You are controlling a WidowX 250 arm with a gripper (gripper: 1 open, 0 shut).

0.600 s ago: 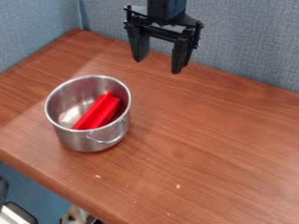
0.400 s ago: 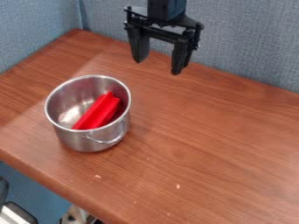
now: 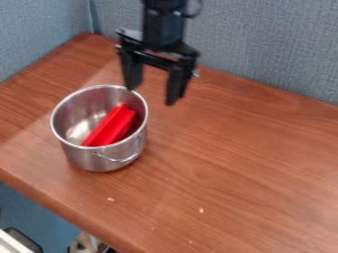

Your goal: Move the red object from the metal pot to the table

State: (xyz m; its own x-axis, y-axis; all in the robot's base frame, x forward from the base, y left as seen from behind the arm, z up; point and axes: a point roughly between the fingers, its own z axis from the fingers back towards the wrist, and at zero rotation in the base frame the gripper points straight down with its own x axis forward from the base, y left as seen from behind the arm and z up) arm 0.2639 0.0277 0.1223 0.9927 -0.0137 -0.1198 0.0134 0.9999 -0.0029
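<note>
Camera view: behind the reddish-brown wooden table (image 3: 238, 163) you have blue-gray textured walls (image 3: 271, 49) meeting in a corner at the back left. The metal pot (image 3: 103, 160) stands upright on the left part of the tabletop, near the rounded front edge, with its small loop handle (image 3: 126, 156) on the side toward the front right. Your red block (image 3: 111, 126) lies inside the pot, tilted, one end leaning toward the right wall near the rim. Your black gripper (image 3: 156, 90) is somewhat blurred and hangs above and behind the pot, toward the right; its jaws stand wide apart with nothing between them, and the block is not in their grip. At bottom left, below the table edge, you can see part of some black-and-white equipment (image 3: 19, 241).
</note>
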